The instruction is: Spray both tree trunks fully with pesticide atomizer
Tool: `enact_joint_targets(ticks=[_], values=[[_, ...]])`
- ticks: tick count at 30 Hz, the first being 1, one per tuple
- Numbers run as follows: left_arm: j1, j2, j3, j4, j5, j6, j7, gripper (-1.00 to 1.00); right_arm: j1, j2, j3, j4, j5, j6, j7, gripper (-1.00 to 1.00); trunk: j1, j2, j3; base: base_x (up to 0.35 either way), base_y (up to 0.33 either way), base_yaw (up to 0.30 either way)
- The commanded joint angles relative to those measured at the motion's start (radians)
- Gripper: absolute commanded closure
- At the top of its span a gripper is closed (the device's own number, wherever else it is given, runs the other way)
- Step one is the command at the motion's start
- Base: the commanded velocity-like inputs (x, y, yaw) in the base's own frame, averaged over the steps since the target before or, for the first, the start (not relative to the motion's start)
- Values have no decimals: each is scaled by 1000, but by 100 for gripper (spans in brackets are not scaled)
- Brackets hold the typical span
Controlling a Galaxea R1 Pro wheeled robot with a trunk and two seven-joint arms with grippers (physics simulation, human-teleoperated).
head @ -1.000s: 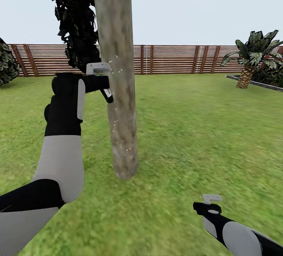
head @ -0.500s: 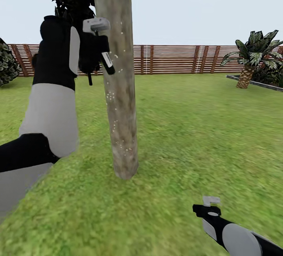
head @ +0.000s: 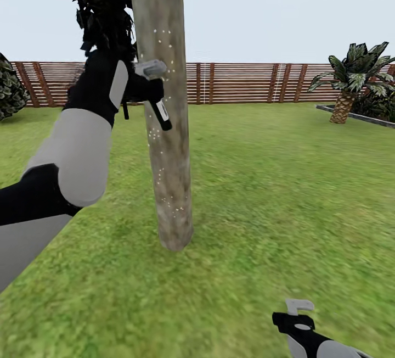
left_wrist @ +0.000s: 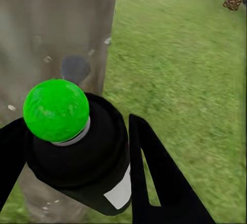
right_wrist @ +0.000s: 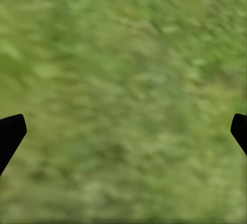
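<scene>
One tree trunk (head: 164,127) carries scattered white specks of pesticide (head: 159,174) from high up to near its foot, yet most bark reads bare — coverage looks partial, and a second tree appears untreated, so much remains. The left pincer (head: 144,90) is clamped around the pesticide atomizer (head: 159,106), held raised just beside the trunk with its round green head toward the bark. How much liquid the black bottle holds cannot be told. The right pincer (right_wrist: 123,126) hangs low over the grass (head: 285,193), fingers spread wide — holding nothing.
</scene>
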Motion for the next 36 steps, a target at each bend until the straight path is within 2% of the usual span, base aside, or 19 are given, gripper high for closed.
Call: enact_joint_targets(ticks=[1,5,6,7,11,15,19,24,29,31,34,35,36], values=[[-1,-2,8,47,-9,-18,-8,100,-2,-1,-8,5,10,-7,-5,-100,0,-1,-1,0,0,0],[-1,-2,9,169,-8,-85,-8,100,-1,-1,-8,5,10,-7,-5,-100,0,-1,-1,0,0,0],[-1,-2,9,246,-8,-137,-8,100,-1,-1,-8,5,10,-7,-5,-100,0,-1,-1,0,0,0],[-1,-2,9,283,-8,-168,-7,100,-1,-1,-8,5,10,-7,-5,-100,0,-1,-1,0,0,0],[-1,-2,11,384,-7,-236,-7,100,-1,-1,-8,5,10,-7,-5,-100,0,-1,-1,0,0,0],[-1,-2,13,447,-8,-261,-7,100,-1,-1,-8,5,10,-7,-5,-100,0,-1,-1,0,0,0],[-1,-2,14,538,-9,-358,-6,100,-1,-1,-8,5,10,-7,-5,-100,0,-1,-1,0,0,0],[3,-2,13,567,-10,-401,-6,100,-1,-1,-8,5,10,-7,-5,-100,0,-1,-1,0,0,0],[51,-2,13,571,-12,-435,-6,100,-1,-1,-8,5,10,-7,-5,-100,0,-1,-1,0,0,0],[89,-2,13,572,-14,-481,-5,100,-1,-1,-8,5,10,-7,-5,-100,0,-1,-1,0,0,0],[137,-2,12,572,-15,-499,-5,100,-1,-1,-8,5,10,-7,-5,-100,0,-1,-1,0,0,0],[193,-2,10,572,-16,-533,11,100,-1,-1,-8,4,10,-7,-5,-100,0,-1,-1,0,0,0],[209,1,10,572,-17,-548,20,100,-1,-1,-8,5,10,-7,-5,-100,0,-1,-1,0,0,0]])
